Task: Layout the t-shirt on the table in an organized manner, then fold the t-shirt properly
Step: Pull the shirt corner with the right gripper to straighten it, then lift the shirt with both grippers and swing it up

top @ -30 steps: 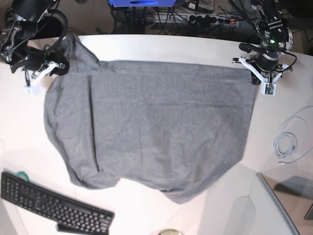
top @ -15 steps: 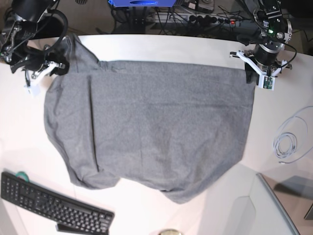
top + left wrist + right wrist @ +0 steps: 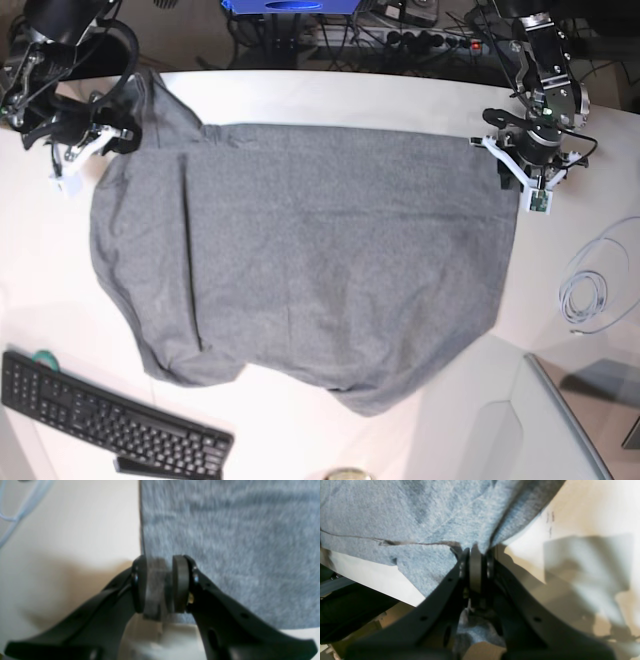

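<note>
Shirt (image 3: pixel 340 230) lies spread mid-table, its long straight edge along 12 o'clock, table (image 3: pixel 450 440) bare around the 5 o'clock side. Body looks mostly flat, but a doubled, bunched strip runs from 10 o'clock down toward 8, so layout seems partly done and tidy folding still ahead. Right gripper (image 3: pixel 478 580) at 10 o'clock is closed on gathered cloth, layers pinched between its fingers, with fabric hanging out past them; probably there to anchor that end or carry it over in a fold. Left gripper (image 3: pixel 160 585) at 2 o'clock has fingers parted, a modest gap, one each side of the shirt's side edge near the corner, cloth visible between them and nothing clamped. Likely letting go of the corner. Next move calls for drawing the left fingers clear of that edge, leaving the corner on the table. Risk: fingers catch the top layer on the way out, and a one-sided pull skews the shirt. Soft knit should drape and crease easily. Keyboard (image 3: pixel 110 415) at 7 o'clock and cable (image 3: pixel 583 290) at 3 o'clock sit clear of the cloth.
</note>
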Available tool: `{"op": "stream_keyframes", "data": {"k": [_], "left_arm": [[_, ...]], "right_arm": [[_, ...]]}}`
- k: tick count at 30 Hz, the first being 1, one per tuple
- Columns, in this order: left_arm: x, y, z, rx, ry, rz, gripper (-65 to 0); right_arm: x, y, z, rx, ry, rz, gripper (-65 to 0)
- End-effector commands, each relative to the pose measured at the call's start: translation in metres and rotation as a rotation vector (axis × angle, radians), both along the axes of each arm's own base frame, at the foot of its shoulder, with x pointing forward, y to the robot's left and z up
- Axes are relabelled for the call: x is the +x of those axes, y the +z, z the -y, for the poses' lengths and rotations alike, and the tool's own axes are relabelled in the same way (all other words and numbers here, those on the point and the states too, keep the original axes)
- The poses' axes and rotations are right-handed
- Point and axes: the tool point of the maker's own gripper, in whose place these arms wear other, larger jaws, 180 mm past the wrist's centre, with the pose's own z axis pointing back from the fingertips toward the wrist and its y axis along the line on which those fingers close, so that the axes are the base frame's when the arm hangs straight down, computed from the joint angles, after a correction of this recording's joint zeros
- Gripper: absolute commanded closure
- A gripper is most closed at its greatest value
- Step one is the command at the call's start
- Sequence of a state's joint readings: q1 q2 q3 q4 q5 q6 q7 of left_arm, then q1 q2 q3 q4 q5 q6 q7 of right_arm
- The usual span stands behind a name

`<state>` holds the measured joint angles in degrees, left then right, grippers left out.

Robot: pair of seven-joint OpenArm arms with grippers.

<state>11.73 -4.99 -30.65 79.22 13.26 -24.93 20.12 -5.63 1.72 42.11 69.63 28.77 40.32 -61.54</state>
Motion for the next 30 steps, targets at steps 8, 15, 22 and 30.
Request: {"op": "stream_keyframes", "data": {"k": [8,15,22,30], "left_arm": [[0.007,-0.005,0.001,0.0,-0.03,-0.004,-0.2],[0.0,-0.001,0.003,0.016,-0.043,-0.004,0.0],[-0.027,0.029,-0.013,0.016,0.037,0.069,0.0],[-0.074,0.033,-0.037,-0.284,0.317,0.196,-26.5]], "right_arm": [[-0.011,-0.004,0.004,-0.025,0.022,-0.048,-0.2],[-0.009,-0.004,0.004,-0.025,0.021,-0.044,-0.2],[-0.008,-0.004,0.004,-0.025,0.02,-0.041,-0.2],[-0.009,-0.004,0.004,-0.025,0.022,-0.043,-0.2]]}}
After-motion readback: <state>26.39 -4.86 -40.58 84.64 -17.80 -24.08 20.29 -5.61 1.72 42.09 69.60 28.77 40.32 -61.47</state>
